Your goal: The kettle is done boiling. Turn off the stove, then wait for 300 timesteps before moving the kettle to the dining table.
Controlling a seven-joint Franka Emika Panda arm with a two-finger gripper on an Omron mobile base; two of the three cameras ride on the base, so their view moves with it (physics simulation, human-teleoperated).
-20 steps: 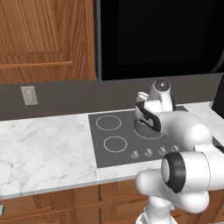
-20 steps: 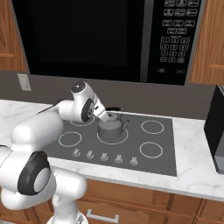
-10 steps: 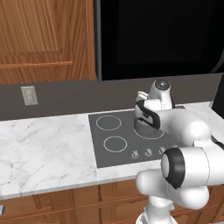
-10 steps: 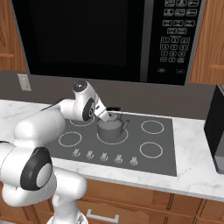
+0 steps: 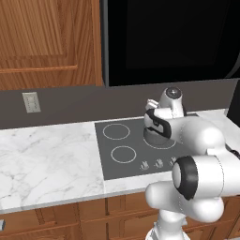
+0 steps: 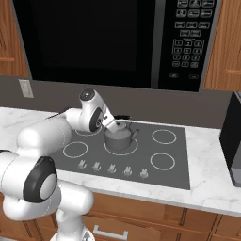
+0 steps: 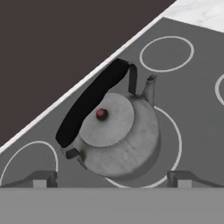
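Hardly anything has shifted since a second ago: our arm has only eased a touch closer over the stove, and the kettle hasn't budged from its centre ring. We've got the gripper hovering just above it, jaws spread wide, nothing between them. We'd call that kettle rigid metal, smooth-sided, likely slippery, maybe heavy with water. Our best hold looks like the black arched handle, across its top, keeping the spout level.
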